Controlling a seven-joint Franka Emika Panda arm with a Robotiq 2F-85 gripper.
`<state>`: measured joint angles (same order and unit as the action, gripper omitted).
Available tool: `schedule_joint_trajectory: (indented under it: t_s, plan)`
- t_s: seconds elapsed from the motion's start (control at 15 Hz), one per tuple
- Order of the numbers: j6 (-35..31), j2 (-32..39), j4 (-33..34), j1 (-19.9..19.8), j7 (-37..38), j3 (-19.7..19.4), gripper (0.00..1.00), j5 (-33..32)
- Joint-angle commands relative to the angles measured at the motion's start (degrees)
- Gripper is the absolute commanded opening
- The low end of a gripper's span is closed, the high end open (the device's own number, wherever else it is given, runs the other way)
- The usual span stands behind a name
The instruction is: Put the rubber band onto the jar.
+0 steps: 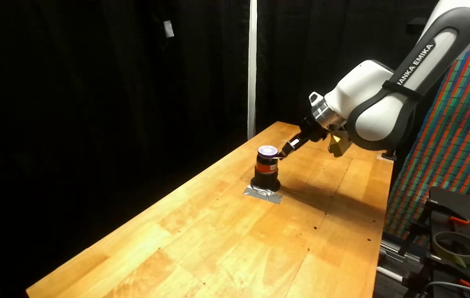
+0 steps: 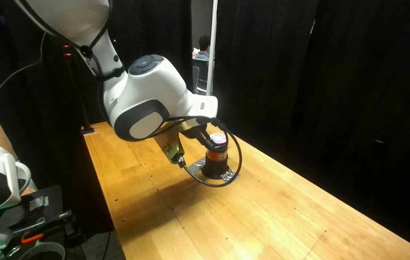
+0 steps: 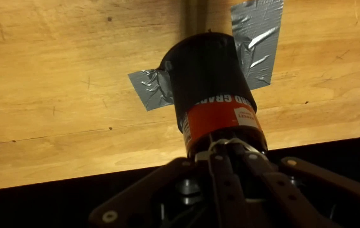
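Jar: dark glossy cylinder, orange printed label, pale round lid with purple rim, seated in a smooth black flanged holder with crinkled silver tape at its base on the wooden table. Upright, lid uppermost, long axis vertical. Gripper at the jar's upper part, contact unclear, fingers close together at the tips, thin pale rubber band lying across them; cannot tell whether it is pinched or looped over.
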<state>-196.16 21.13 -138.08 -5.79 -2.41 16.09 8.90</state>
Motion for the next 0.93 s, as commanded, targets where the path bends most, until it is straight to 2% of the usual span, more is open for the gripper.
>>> schedule_joint_trajectory:
  t_s: [0.0,0.2,0.27,0.4,0.87]
  plan:
    - [-9.30,2.00,-2.78,-5.62,2.39,5.24,0.09,-3.34]
    - [-15.51,3.95,-4.13,-7.49,2.81,5.93,0.09,-5.24]
    - [-17.04,3.99,-4.50,-4.28,6.88,1.47,0.09,-9.30]
    - [-21.34,5.04,-5.00,-3.41,8.63,-0.50,0.09,-11.23]
    - [-34.16,8.66,-6.36,-2.72,15.66,-3.19,0.10,-18.48]
